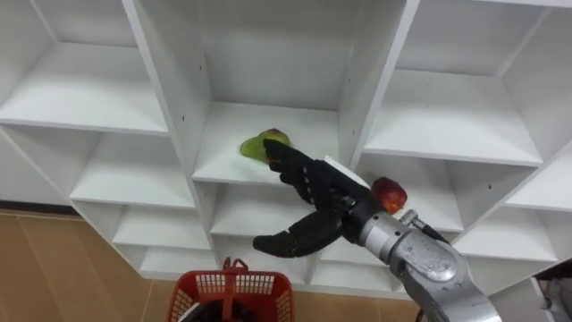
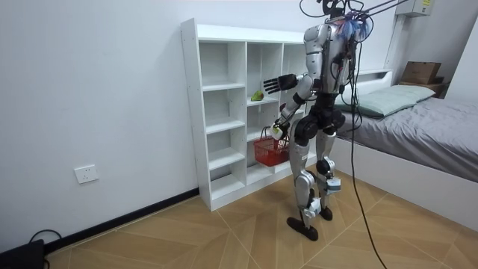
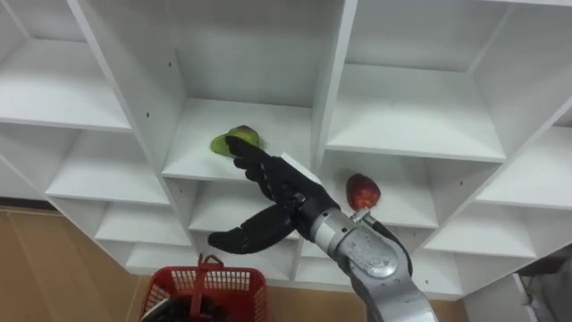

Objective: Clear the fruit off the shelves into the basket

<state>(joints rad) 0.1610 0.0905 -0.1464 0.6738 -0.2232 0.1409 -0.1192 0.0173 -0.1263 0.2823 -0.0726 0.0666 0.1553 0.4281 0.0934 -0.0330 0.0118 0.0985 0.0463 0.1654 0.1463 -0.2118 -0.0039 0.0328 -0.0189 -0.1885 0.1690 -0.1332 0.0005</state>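
A white closet (image 2: 189,112) with open shelves stands against a plain white wall (image 2: 89,90). The floor (image 2: 187,232) is of wood, and a bed (image 2: 433,142) with grey cover is at the room view's right. The robot stands upright just before the closet and faces its middle column.

On one shelf of this middle column lies a green fruit (image 1: 255,146) with a little red on it, near the front edge. The robot's right arm is stretched forward to this shelf. The right hand (image 1: 335,204) is spread, the fingers straight and pointing at the fruit, the thumb held apart below them. The hand holds nothing. The fingertips reach up to the green fruit, but I cannot tell if they already touch it.

A second fruit, a red apple (image 1: 389,192), lies in the next column to the right, on a shelf that looks a little lower. The right wrist passes just beside it.

A red basket (image 1: 234,284) of plastic mesh hangs low in front of the robot, below the outstretched arm. In the room view the left hand (image 2: 278,131) is down at hip height, just above the basket. It grips the basket by the handle.
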